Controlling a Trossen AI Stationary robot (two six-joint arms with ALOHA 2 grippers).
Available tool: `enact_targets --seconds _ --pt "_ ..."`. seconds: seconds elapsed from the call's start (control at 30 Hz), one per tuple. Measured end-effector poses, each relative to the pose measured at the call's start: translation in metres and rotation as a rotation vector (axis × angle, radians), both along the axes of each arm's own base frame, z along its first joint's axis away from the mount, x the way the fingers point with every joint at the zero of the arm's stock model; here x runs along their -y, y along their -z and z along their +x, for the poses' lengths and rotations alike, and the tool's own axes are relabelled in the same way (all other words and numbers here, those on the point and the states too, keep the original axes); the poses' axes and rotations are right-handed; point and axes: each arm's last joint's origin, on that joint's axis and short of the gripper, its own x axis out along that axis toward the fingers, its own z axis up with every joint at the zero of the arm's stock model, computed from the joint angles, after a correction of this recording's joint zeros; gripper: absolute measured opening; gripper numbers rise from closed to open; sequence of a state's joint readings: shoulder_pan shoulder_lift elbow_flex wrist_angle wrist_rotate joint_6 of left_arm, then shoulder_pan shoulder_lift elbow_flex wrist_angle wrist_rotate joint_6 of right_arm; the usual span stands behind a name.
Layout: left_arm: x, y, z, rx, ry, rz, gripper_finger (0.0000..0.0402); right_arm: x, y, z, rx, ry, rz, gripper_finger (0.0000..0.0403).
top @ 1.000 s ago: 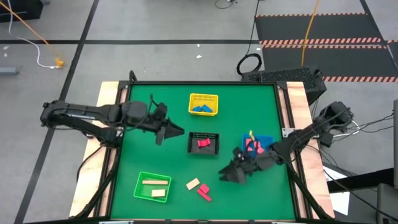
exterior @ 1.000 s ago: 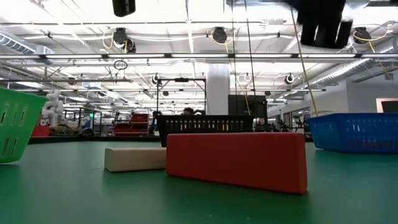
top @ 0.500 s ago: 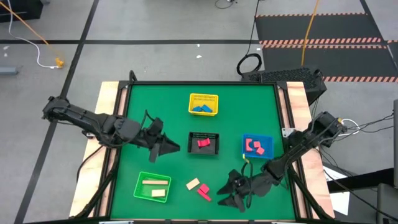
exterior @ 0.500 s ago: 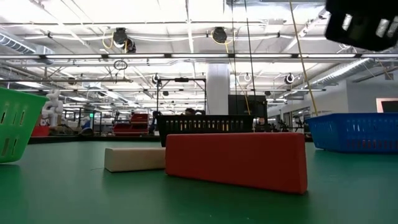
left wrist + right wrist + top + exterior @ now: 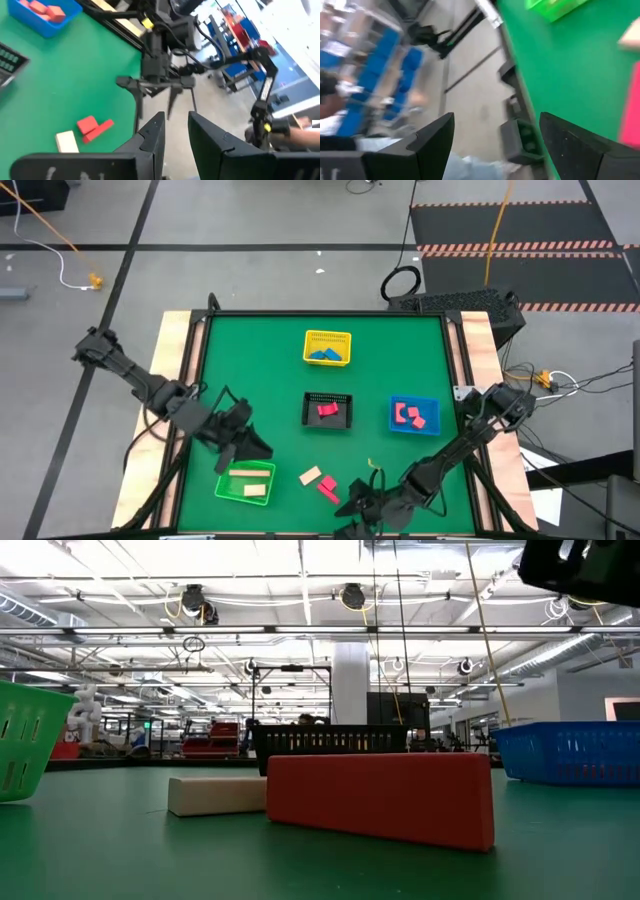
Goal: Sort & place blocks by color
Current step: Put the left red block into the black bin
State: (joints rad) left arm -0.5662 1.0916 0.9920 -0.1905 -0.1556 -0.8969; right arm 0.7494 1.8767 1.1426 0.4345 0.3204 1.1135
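Left gripper (image 5: 250, 448) high beside green basket (image 5: 245, 481), fingers narrowly apart, empty. Right gripper (image 5: 352, 505) at near edge by red block (image 5: 328, 488), spread wide, empty. No legible writing.

Green table (image 5: 260, 360) with four baskets (image 5: 327, 347), loose blocks (image 5: 320, 482)

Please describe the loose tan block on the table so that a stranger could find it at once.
Start at the green basket near the table's front edge, on the left arm's side. Just beside it, toward the right arm, three loose blocks lie on the bare green mat. The tan block is the pale wooden one nearest the basket; its neighbours, the red blocks, lie a small gap away.
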Motion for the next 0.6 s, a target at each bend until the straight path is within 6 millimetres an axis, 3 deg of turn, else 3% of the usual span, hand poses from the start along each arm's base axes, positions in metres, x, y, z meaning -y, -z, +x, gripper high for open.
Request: enact_targets --seconds 0.23,0.6 --pt "0.016 0.002 -0.012 0.015 0.028 0.072 0.0085 0.006 0.002 0.002 -0.038 0.148 -0.243 0.0281" --pt "0.024 0.007 -0.021 -0.027 0.058 0.123 0.0085 0.012 0.017 0.006 -0.049 0.123 -0.443 0.0281"
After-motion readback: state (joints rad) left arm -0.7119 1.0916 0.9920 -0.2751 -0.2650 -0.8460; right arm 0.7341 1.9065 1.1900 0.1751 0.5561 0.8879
